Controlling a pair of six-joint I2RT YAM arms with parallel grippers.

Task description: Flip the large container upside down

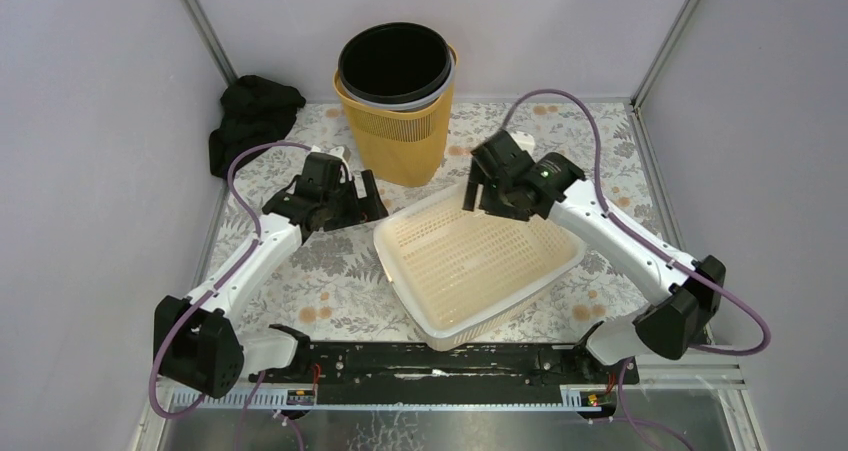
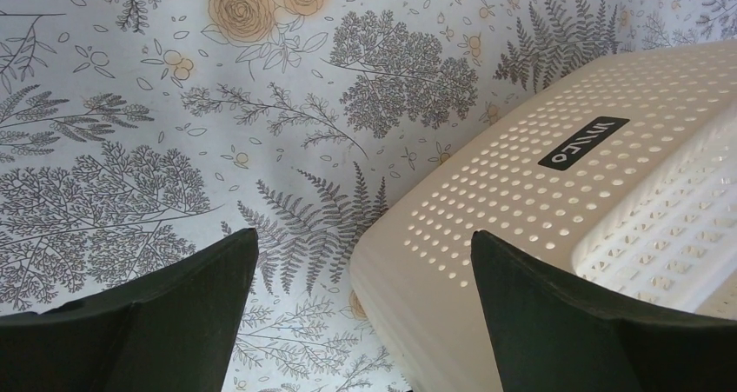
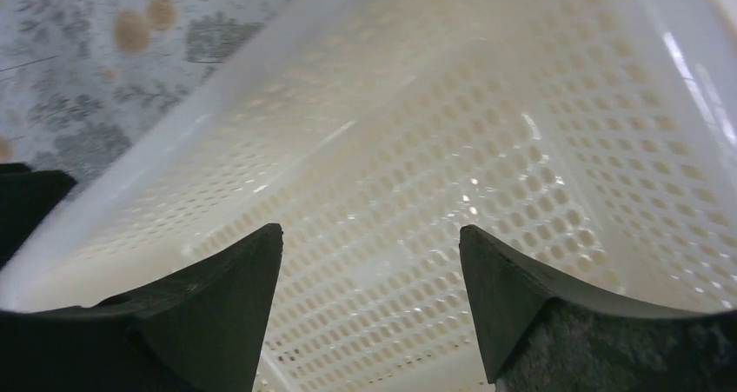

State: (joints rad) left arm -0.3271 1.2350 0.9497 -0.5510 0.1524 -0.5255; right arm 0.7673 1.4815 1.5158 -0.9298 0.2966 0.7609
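The large container is a cream perforated basket (image 1: 480,261), standing open side up in the middle of the table. My left gripper (image 1: 372,203) is open just off the basket's far left corner. In the left wrist view the gripper (image 2: 365,244) is open and empty, and the basket's corner (image 2: 539,201) lies between the fingertips and under the right one. My right gripper (image 1: 478,196) is open over the basket's far rim. In the right wrist view the gripper (image 3: 371,235) is open and empty above the basket's inside (image 3: 417,149).
A yellow hamper (image 1: 400,141) with a black bin (image 1: 396,66) nested in it stands behind the basket. A black cloth (image 1: 250,116) lies at the far left corner. Walls and metal frame posts enclose the floral tablecloth (image 1: 320,271).
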